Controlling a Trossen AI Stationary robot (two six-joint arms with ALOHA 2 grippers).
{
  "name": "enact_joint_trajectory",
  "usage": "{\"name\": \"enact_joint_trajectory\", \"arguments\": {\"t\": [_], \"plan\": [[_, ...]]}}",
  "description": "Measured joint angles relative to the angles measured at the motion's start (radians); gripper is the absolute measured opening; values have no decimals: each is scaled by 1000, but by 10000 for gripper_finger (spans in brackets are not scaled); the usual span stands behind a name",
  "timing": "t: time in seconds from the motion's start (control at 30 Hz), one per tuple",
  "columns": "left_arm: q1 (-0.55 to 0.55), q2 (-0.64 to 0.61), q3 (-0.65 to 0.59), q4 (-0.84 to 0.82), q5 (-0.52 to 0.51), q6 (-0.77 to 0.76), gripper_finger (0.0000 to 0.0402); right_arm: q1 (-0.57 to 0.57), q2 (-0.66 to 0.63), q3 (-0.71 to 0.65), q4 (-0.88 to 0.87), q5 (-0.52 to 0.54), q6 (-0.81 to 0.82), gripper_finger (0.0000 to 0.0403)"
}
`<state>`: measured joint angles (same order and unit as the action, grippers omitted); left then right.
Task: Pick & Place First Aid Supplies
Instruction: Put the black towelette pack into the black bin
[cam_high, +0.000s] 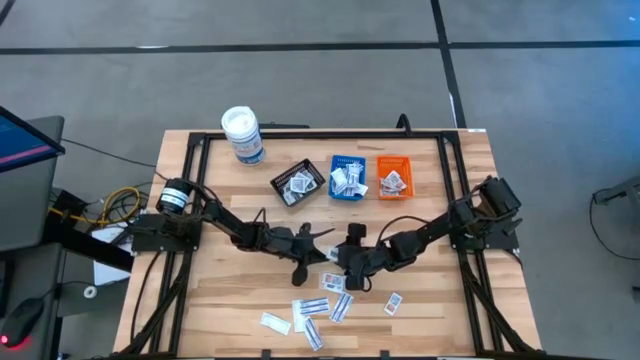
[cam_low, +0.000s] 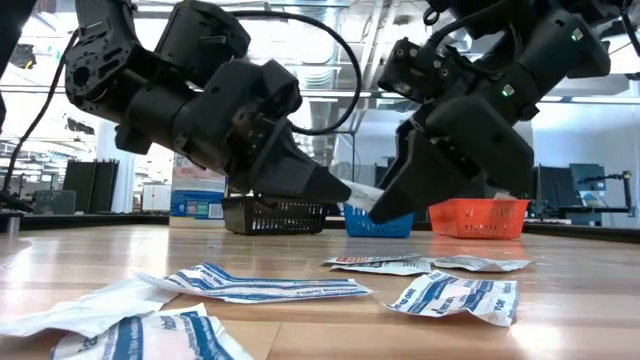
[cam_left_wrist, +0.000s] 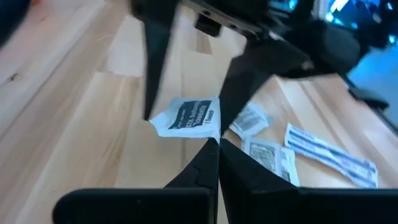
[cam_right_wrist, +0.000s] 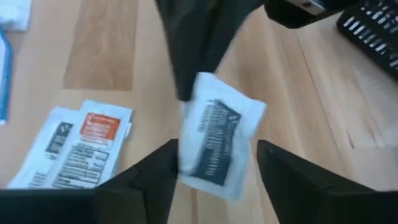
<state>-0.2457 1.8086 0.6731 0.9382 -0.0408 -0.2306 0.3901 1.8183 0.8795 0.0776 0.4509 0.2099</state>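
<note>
White with dark print, one small packet (cam_right_wrist: 219, 142) hangs above the middle of the wooden table (cam_high: 220, 300), caught at its edge between the tips of the left gripper (cam_left_wrist: 214, 144), whose fingers are pressed together on it. Facing it, the right gripper (cam_right_wrist: 214, 163) has its jaws spread wide either side of the packet, touching nothing that I can see. Looks like a hand-off in mid-air!

More packets (cam_high: 318, 308) lie scattered on the near side of the table, and others already sit in the black tray (cam_high: 297, 184), the blue tray (cam_high: 347, 177) and the orange tray (cam_high: 393, 178) on the far side. A white canister (cam_high: 242, 135) stands far left.

The risk, I'd say: that pinch is only on a corner, so the limp packet could swing or slip out on the way, dropping short of the trays.
</note>
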Motion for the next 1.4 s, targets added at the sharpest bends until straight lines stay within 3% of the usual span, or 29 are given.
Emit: {"name": "enact_joint_trajectory", "arguments": {"t": [0.17,0.4,0.63,0.83,1.17,1.4], "plan": [[-29,0,0,-19,-24,149,5,4,-53,0,-44,-47,18,238],[-81,0,0,-23,-87,355,4,24,-190,0,-201,-63,108,236],[-140,0,0,-21,-214,583,4,-2,-175,-20,-90,-230,208,228],[-155,0,0,-17,-270,620,5,-56,-65,-18,58,-370,212,228],[-153,0,0,-17,-272,620,4,-108,-30,-13,94,-395,211,225],[-146,0,0,-17,-285,615,5,-108,-30,-13,148,-451,210,187]]}}
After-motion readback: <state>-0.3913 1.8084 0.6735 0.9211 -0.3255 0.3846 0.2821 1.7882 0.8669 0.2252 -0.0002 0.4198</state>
